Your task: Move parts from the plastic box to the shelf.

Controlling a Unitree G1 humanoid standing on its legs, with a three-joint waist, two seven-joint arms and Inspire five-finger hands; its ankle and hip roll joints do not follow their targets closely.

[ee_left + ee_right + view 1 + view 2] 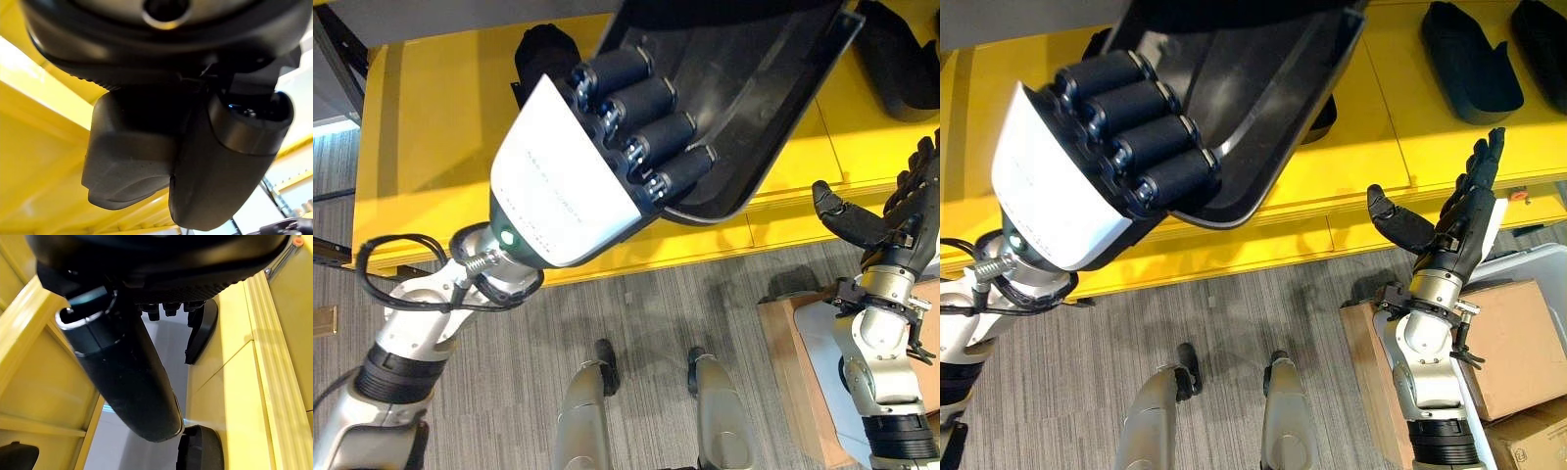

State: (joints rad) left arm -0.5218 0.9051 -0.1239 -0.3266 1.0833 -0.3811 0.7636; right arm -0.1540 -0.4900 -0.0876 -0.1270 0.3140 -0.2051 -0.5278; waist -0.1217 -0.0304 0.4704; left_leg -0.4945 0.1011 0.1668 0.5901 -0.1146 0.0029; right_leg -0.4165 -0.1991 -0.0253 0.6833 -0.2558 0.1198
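Observation:
My left hand (pixel 607 127) is raised over the yellow shelf (pixel 431 127), its fingers curled round the edge of a large black moulded part (pixel 744 88). The part is tilted, hollow side towards me, and hides much of the shelf's middle. In the left wrist view the thumb (pixel 230 161) lies beside the part's dark surface (pixel 127 161). My right hand (pixel 1449 220) stands upright at the shelf's front edge on the right, fingers straight and thumb spread, holding nothing. The plastic box's pale rim (pixel 1538 264) shows at the right edge, behind that arm.
Several other black parts lie on the shelf: two at the far right (pixel 1469 59) (pixel 1542 39) and one behind my left hand (pixel 543 54). Cardboard boxes (pixel 1513 343) sit at the lower right. Grey carpet floor (pixel 636 304) runs in front of the shelf.

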